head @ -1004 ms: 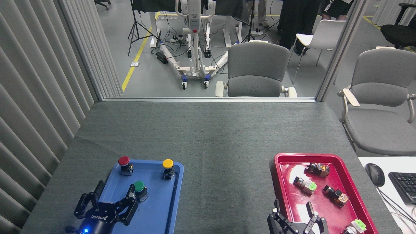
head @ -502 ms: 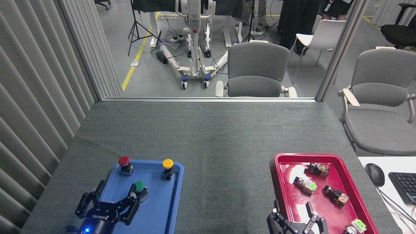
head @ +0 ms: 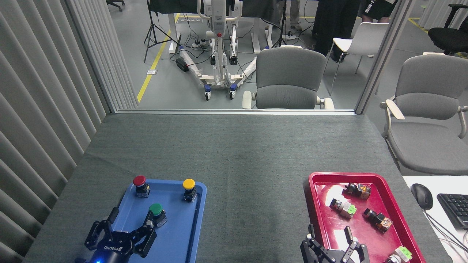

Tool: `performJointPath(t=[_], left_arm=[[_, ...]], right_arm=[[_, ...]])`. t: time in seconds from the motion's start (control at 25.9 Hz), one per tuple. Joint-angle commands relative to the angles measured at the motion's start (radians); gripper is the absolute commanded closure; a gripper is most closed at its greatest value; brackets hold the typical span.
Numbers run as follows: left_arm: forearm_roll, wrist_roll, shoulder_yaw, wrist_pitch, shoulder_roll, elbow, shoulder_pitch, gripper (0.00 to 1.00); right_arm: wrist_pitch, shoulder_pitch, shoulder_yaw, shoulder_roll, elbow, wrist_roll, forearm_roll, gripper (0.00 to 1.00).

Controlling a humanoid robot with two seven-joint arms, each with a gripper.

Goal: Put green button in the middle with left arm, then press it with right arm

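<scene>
Blue plastic forms the tray (head: 193,233) at the near left of the grey felt table (head: 241,153), and three push-buttons stand upright in it: a red-capped button (head: 140,185) at the far left corner, a yellow-capped button (head: 189,189) at the far right, and the green button (head: 157,213) nearer the robot, roughly midway between the tray's sides. A red tray (head: 313,204) sits at the near right of the table and holds several small switch parts lying on their sides, among them a pale-green-tipped part (head: 343,208), two orange-tipped parts (head: 358,190) and (head: 378,220), and another pale-green-tipped part (head: 399,254) at the bottom edge.

The left gripper (head: 129,223), black with white lettering and a blue light at its base, hangs over the near end of the blue tray with its fingers spread wide and nothing between them. One fingertip (head: 149,218) appears just beside the green button's black body on its left side; whether it touches cannot be told. The other fingers (head: 113,215) reach toward the tray's left rim, well apart from the button. The green button thus stands outside the open span.

The right gripper (head: 331,237) shows only partly at the bottom edge, its fingers parted and pointing level forward over the near end of the red tray, holding nothing.
</scene>
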Motion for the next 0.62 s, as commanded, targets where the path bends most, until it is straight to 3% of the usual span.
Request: performJointPath(t=[0.0, 0.58], left_arm=[[0.0, 0.003, 0.0, 0.003, -0.001, 0.006, 0.002, 0.0], [-0.003, 0.017, 0.0, 0.009, -0.014, 0.079, -0.005, 0.0]], right_arm=[[-0.003, 0.0, 0.0, -0.001, 0.0, 0.0, 0.0, 0.01], [-0.003, 0.0, 0.0, -0.003, 0.0, 0.002, 0.0, 0.01]])
